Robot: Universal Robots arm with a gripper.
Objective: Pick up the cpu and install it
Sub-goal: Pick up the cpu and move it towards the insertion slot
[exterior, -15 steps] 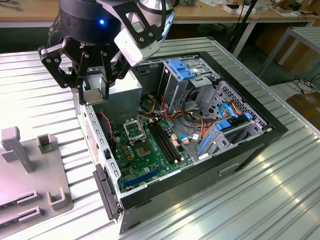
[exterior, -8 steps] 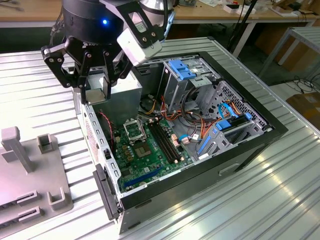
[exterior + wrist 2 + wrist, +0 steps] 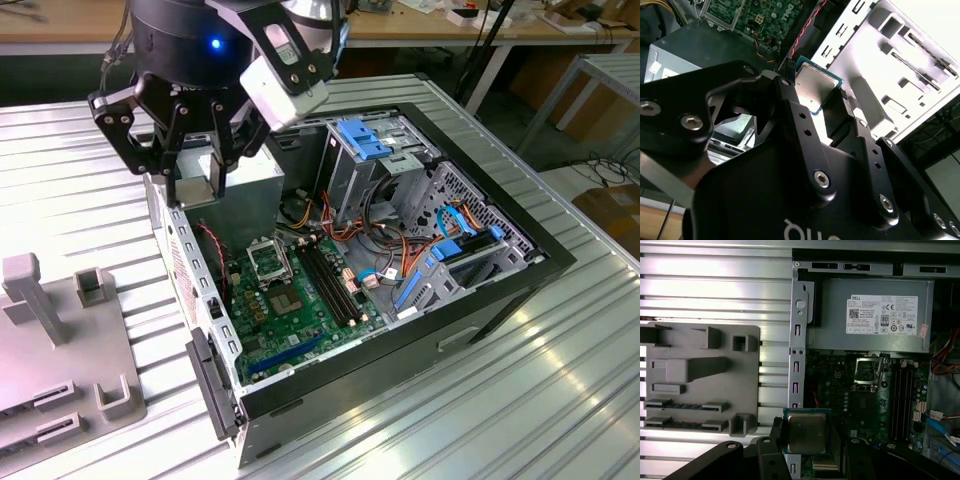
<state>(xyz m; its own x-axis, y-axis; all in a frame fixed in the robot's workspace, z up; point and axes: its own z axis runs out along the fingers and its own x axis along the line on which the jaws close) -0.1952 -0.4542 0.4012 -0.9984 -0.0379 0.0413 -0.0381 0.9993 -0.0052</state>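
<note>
Hand (image 3: 808,439) closed on thin square silver-faced cpu (image 3: 807,432), edges gripped. Hand hangs above open black computer case (image 3: 420,365).

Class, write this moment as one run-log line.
gripper: shut on cpu | cpu: in air, apart from socket | install: not yet done

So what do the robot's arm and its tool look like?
The arm ends in a dark round body with a small blue light and a white box beside it. The tool is black: jointed link fingers pinned with silver screws.
</note>
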